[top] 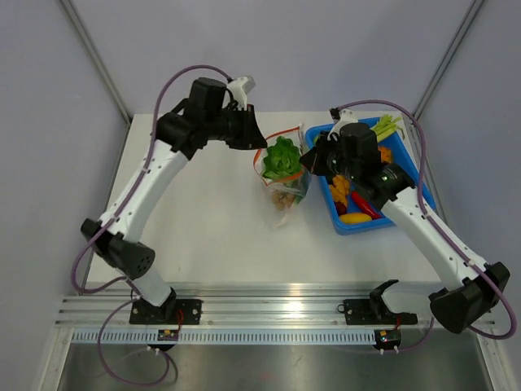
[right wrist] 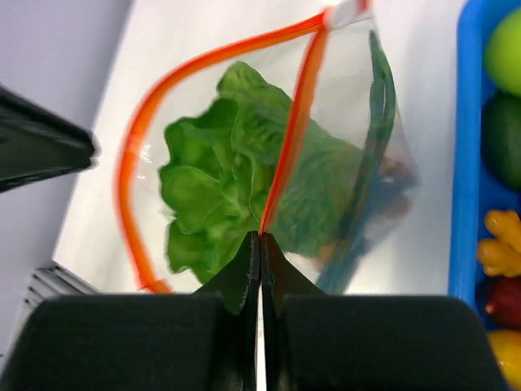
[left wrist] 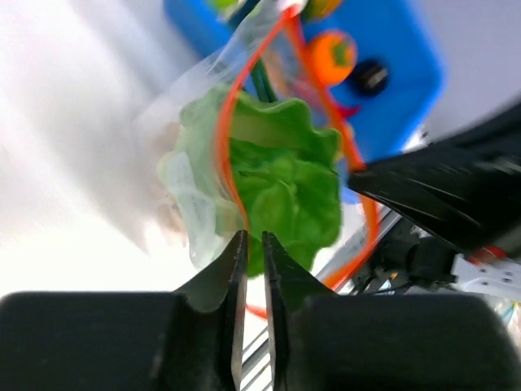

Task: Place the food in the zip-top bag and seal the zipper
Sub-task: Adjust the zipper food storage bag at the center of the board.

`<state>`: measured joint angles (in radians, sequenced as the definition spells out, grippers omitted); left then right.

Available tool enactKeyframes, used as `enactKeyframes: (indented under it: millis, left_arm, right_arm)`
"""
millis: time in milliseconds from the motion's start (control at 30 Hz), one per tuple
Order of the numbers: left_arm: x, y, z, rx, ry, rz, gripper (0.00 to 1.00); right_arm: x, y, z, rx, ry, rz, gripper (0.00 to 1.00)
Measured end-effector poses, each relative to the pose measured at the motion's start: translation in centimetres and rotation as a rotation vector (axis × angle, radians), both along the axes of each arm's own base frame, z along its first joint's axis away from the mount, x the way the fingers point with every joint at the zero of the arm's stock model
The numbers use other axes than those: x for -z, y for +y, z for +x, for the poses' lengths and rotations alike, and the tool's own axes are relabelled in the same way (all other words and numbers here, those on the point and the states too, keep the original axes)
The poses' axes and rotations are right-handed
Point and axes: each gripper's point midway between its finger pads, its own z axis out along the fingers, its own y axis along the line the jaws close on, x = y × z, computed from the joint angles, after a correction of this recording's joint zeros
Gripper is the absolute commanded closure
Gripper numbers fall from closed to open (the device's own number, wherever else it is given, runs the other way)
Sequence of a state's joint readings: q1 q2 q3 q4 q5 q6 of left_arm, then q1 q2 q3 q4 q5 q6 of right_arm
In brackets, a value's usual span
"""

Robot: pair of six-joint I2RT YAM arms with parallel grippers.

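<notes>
zip-top bag (top: 285, 194): clear see-through plastic, no print
zipper (right wrist: 291, 130): thin orange-red strip, easily the loudest colour in both wrist views
cabbage (right wrist: 220, 187): bright leafy green, going paler and whitish on one side in the left wrist view
brown balls (top: 282, 200): tan-brown cluster showing through the bag
bin (top: 409, 213): solid blue
food in the bin: yellow piece (top: 352, 217), red piece (top: 369, 208), orange piece (top: 340, 189), pale green celery (top: 387, 125)
left gripper (left wrist: 252, 238): black
right gripper (right wrist: 259, 238): black too
arms (top: 155, 183): white links, black joints
cables (top: 175, 81): purple
table (top: 203, 228): plain white
</notes>
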<state>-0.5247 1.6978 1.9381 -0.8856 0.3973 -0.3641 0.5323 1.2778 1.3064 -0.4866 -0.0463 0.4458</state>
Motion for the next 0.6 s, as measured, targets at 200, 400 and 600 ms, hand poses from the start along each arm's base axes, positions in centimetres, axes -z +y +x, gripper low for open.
enactKeyframes:
  millis: [200,400,600]
  left_arm:
    - [-7.9,1.6,-2.7,-0.008,-0.184,-0.104,0.98]
    - [-2.8,1.1,-1.0,-0.025,-0.077,-0.025,0.70]
    - [3.4,2.9,-1.1,-0.138,0.052,0.082,0.63]
  right_arm:
    - [-2.1,1.4,-0.9,-0.035,-0.049,0.043,1.00]
    - [-1.0,2.1,-0.8,-0.044,-0.015,0.036,1.00]
    - [-0.9,2.2,-0.8,-0.038,-0.007,0.046,1.00]
